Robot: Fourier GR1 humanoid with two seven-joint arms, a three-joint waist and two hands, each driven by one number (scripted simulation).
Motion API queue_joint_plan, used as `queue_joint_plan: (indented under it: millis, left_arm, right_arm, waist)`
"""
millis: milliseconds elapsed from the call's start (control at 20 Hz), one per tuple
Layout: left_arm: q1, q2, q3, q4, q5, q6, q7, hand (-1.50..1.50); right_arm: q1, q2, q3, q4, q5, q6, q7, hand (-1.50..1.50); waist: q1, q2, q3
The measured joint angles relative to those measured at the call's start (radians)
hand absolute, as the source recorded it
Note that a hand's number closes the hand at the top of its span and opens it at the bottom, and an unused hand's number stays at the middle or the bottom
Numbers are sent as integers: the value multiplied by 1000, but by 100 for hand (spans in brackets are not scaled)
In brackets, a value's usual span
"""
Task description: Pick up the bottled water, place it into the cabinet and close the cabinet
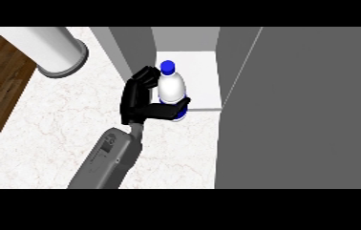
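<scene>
At cabinet (pixel 185 57) mouth, bottled water (pixel 171 88) in hand (pixel 141 105).

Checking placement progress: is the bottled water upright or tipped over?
Upright: the bottled water stands blue cap up, held by the left hand at the cabinet shelf's front edge.

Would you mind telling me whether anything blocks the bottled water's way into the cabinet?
Nothing visible does. The hand holds the bottled water upright at the front edge of the cabinet shelf, whose white floor behind it shows bare. The open door stands off to the right.
</scene>
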State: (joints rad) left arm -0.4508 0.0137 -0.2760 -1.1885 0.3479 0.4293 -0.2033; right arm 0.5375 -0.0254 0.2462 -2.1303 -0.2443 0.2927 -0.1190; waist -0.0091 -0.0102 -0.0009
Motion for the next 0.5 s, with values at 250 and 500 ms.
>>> queue_joint_plan:
  millis: [250,500]
  left_arm:
    - [-20,-2,-20,25,-53,126,16,150]
    - [-36,-1,-39,42,-98,237,49,150]
  right_arm:
    - [-13,-3,-3,25,-11,11,-8,-150]
    - [-22,-4,1,39,-17,17,-7,-150]
  waist:
    - [-8,-3,3]
    - [-22,-3,5]
